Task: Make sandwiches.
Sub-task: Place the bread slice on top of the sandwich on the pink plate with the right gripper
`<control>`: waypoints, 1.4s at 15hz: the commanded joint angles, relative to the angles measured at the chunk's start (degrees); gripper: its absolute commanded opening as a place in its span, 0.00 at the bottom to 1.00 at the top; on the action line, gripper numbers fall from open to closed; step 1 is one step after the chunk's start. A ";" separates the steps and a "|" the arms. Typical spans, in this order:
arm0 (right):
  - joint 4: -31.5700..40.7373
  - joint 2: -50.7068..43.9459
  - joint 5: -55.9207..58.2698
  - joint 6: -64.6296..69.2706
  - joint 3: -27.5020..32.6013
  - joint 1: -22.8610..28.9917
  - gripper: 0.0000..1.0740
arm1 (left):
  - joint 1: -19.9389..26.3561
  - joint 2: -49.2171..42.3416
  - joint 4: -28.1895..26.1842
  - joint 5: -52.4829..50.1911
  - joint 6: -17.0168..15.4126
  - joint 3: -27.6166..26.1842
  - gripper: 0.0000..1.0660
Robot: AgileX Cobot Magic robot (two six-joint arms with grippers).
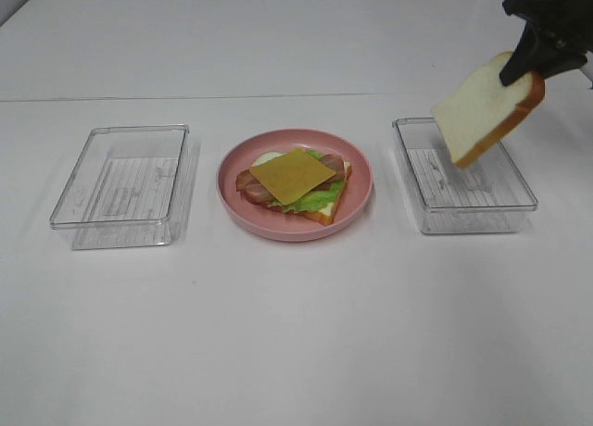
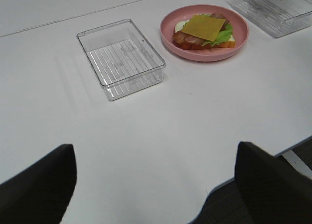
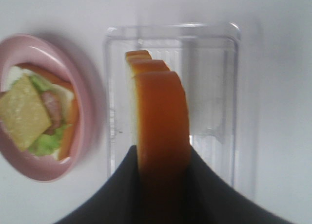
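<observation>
On the pink plate point(image 1: 361, 199) lies a stack: a bread slice point(image 1: 332, 213) at the bottom, green lettuce point(image 1: 315, 200), bacon strips point(image 1: 250, 187) and a yellow cheese slice point(image 1: 291, 174) on top. My right gripper point(image 1: 523, 67) is shut on a second bread slice point(image 1: 482, 106), held tilted in the air above the right clear tray point(image 1: 463, 181). The right wrist view shows that bread slice point(image 3: 161, 117) edge-on between the fingers point(image 3: 122, 190). My left gripper point(image 2: 153, 185) stands open over bare table near the front edge, far from the plate point(image 2: 204, 51).
An empty clear tray point(image 1: 120, 185) sits left of the plate, seen also as the tray point(image 2: 122, 58) in the left wrist view. The right tray point(image 3: 214, 87) under the bread is empty. The table's front edge point(image 2: 273, 153) runs close to my left gripper.
</observation>
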 commanded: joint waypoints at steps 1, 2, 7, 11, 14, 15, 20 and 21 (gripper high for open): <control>4.93 -1.32 4.24 -3.15 0.17 2.18 0.00 | -0.29 -1.20 0.06 -0.97 -0.06 0.23 0.77; 5.79 -1.38 4.24 -3.21 0.17 4.41 0.00 | -0.29 -1.20 0.06 -0.97 -0.06 0.23 0.77; 16.84 -0.57 3.04 -6.76 0.17 13.81 0.00 | -0.29 -1.20 0.06 -0.97 -0.06 0.23 0.77; 22.63 5.16 1.83 -6.82 0.17 18.45 0.00 | -0.29 -1.20 0.06 -0.97 -0.06 0.23 0.77; 26.93 10.03 1.03 -6.88 0.17 19.60 0.00 | -0.29 -1.20 0.06 -0.97 -0.06 0.23 0.77; 27.73 10.83 0.80 -6.88 0.17 19.60 0.00 | -0.29 -1.20 0.06 -0.97 -0.06 0.23 0.77; 26.87 14.90 -5.16 -4.18 0.17 19.48 0.00 | -0.29 -1.20 0.06 -0.97 -0.06 0.23 0.77; 24.64 14.90 -6.76 -2.92 0.17 19.48 0.00 | -0.29 -1.20 0.06 -0.97 -0.06 0.23 0.77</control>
